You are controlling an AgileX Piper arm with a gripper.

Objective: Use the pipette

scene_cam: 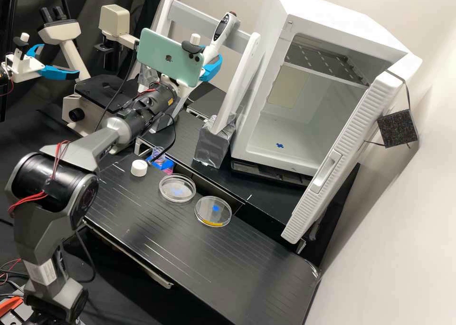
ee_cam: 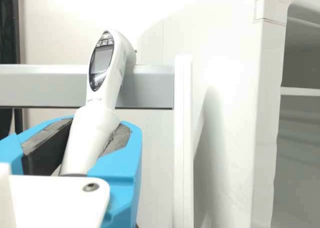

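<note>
Gripper (scene_cam: 212, 54) closed on the pipette (ee_cam: 90, 133): blue fingers (ee_cam: 123, 165) narrowed, one pad (ee_cam: 118, 138) each side, touching the white body. Pipette stands tilted between them, head with the screen sticking up above the fingers, in front of the rack's grey rail (ee_cam: 152, 86). Can't tell if it touches the rail. Tip end hidden.

Phone (scene_cam: 166, 58) sits on the arm, just on the near side of the fingers. White cabinet (scene_cam: 354, 30) right of the fingers, door (scene_cam: 339, 154) open, shelf inside. Microscope (scene_cam: 76, 71) left of them.

Lower than the fingers, on the near bench (scene_cam: 209, 263): white cap (scene_cam: 138, 167), clear dish (scene_cam: 177, 188), second dish (scene_cam: 213, 211) with some yellow at its edge. Bottle (scene_cam: 158, 155) just beside the cap, pink and blue stuff by its base.
</note>
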